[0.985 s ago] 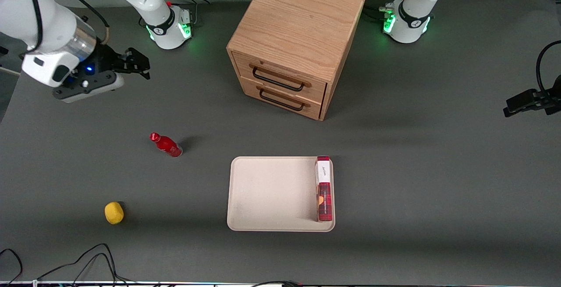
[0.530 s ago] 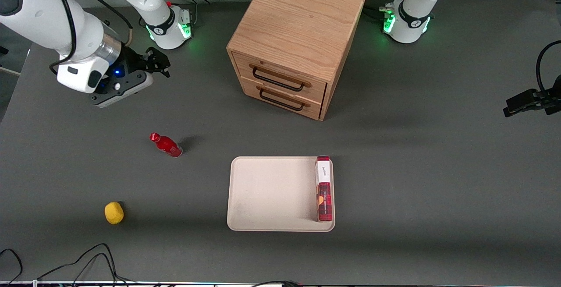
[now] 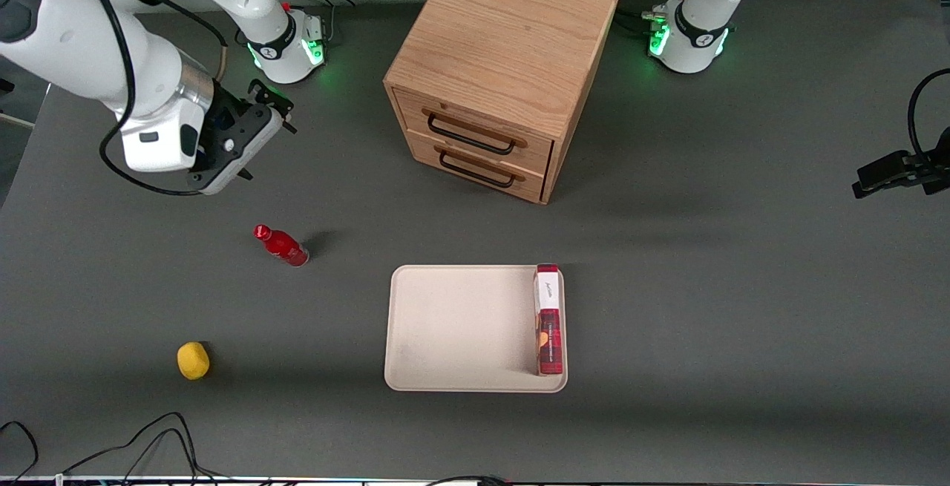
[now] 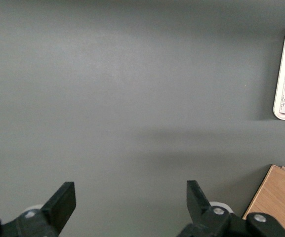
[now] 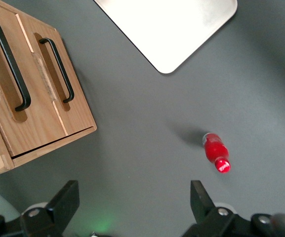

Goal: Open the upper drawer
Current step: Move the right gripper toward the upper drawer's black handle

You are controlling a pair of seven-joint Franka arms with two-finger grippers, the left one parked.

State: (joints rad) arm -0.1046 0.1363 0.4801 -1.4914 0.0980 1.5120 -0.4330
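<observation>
The upper drawer (image 3: 476, 119) is the top one of two light oak drawers in the small wooden cabinet (image 3: 505, 33). It is shut, and its black wire handle (image 3: 470, 136) lies across its front. The like lower drawer (image 3: 482, 165) is also shut. My right gripper (image 3: 273, 106) hangs above the table toward the working arm's end, well apart from the cabinet. It is open and empty. The right wrist view shows the open gripper (image 5: 132, 197) over bare table, with the upper drawer (image 5: 36, 118) and its handle (image 5: 9, 64).
A red bottle (image 3: 282, 245) lies on the table nearer the front camera than the gripper; it also shows in the right wrist view (image 5: 216, 154). A beige tray (image 3: 460, 323) holds a red box (image 3: 548, 323) in front of the cabinet. A yellow object (image 3: 193, 360) lies near the front edge.
My right gripper has moved toward the cabinet and a little nearer the front camera, and its wrist has turned. The drawers have not moved.
</observation>
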